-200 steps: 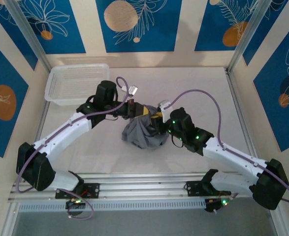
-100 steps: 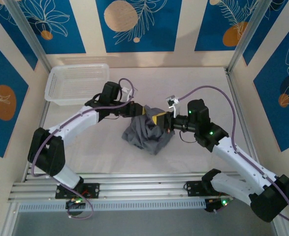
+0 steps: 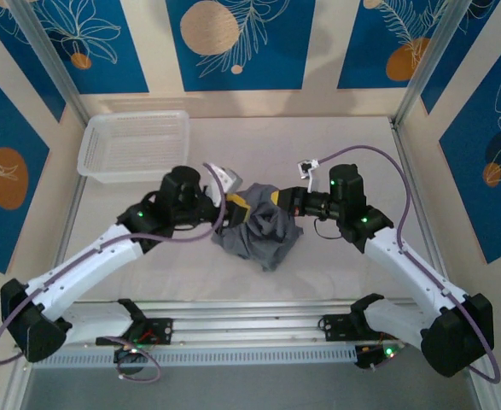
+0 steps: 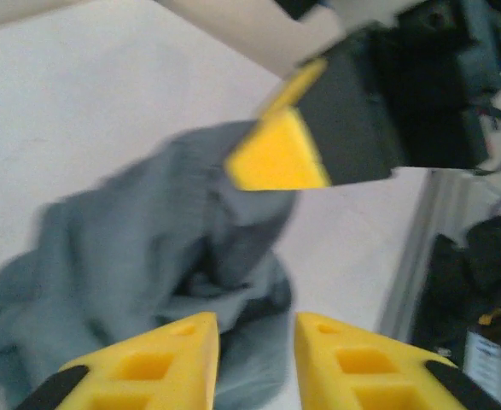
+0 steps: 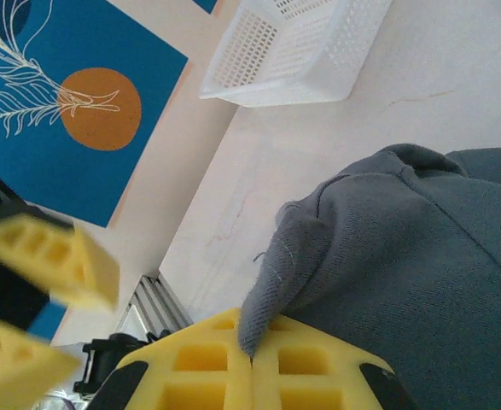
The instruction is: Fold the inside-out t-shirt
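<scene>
Spreading the inside-out t-shirt (image 3: 259, 235) flat is, in my judgement, the step in hand; the shirt lies as 1 crumpled heap in the middle of the table (image 3: 233, 137), between the 2 arms and well apart from the basket (image 3: 86, 149) at the far left corner. The right gripper (image 5: 252, 376) has its jaws pressed together on a thick fold at the edge of the cloth. The left gripper (image 4: 254, 363) hovers just beside the heap; its jaws stand a little apart, and I see no cloth between them, though this view is blurred.

To do the step well, the left gripper should take a second point on the edge, away from the right pinch, and take only 1 layer. Then both arms can lift and draw apart slowly, so that the cloth opens and does not twist. The 2 grippers are very near each other, so a collision is a risk.

The shirt is a soft, matte, slate-grey knit without print; the right wrist view shows a fine weave and a line of stitches along the pinched fold. It is limp and falls in deep, rounded creases. The jaws are yellow blocks with square hollow cells; the basket is white plastic with mesh walls and looks stiff; the table is pale and smooth.
</scene>
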Controlling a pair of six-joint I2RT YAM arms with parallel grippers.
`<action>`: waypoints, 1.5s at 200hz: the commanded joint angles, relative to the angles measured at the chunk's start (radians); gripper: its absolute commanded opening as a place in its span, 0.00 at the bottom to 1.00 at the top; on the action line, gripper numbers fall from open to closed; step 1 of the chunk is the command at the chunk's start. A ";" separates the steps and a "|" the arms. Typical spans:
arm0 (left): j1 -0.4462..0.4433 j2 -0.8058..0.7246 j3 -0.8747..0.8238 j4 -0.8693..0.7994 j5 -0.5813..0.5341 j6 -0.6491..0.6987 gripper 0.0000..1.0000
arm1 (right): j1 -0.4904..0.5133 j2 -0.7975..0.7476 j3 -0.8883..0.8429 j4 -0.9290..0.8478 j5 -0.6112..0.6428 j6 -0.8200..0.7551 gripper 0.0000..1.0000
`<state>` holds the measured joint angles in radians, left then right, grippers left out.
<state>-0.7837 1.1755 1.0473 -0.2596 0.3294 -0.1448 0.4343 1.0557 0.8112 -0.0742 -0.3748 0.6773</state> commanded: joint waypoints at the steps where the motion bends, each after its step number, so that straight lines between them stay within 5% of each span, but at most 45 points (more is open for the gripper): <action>1: -0.021 0.084 -0.042 0.163 0.048 -0.031 0.23 | -0.003 -0.020 0.011 0.005 -0.025 0.030 0.00; 31: -0.026 0.219 0.036 0.134 -0.131 -0.135 0.18 | -0.001 -0.043 0.010 0.001 -0.025 0.040 0.00; 74: -0.017 0.345 0.053 0.338 0.087 -0.187 0.24 | 0.000 -0.053 0.012 0.000 -0.036 0.048 0.00; 128: 0.007 0.428 0.103 0.249 -0.169 -0.233 0.51 | 0.001 -0.062 0.002 0.022 -0.069 0.063 0.00; 156: 0.019 0.456 0.104 0.341 -0.048 -0.241 0.69 | 0.006 -0.045 0.004 0.019 -0.084 0.063 0.00; 173: 0.020 0.467 0.111 0.377 -0.003 -0.252 0.70 | 0.007 -0.035 0.000 0.013 -0.078 0.066 0.00; 190: 0.032 0.464 0.127 0.344 -0.024 -0.283 0.54 | 0.002 -0.034 -0.004 -0.019 -0.027 0.070 0.00; 215: 0.088 0.419 0.100 0.347 0.041 -0.370 0.00 | -0.057 -0.034 -0.014 -0.092 0.033 0.100 0.00; 250: 0.153 0.292 0.058 0.340 0.264 -0.422 0.00 | -0.221 0.017 -0.018 -0.245 0.037 0.119 0.00; 280: 0.164 0.190 0.081 0.185 0.344 -0.365 0.00 | -0.277 0.128 0.008 -0.316 0.031 0.014 0.00; 300: 0.166 0.163 0.113 0.110 0.395 -0.339 0.00 | -0.259 0.202 0.061 -0.378 0.043 -0.064 0.14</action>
<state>-0.6506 1.4055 1.1137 -0.0410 0.6209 -0.5171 0.1993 1.1790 0.8291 -0.2798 -0.4240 0.7116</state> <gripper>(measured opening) 0.044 0.080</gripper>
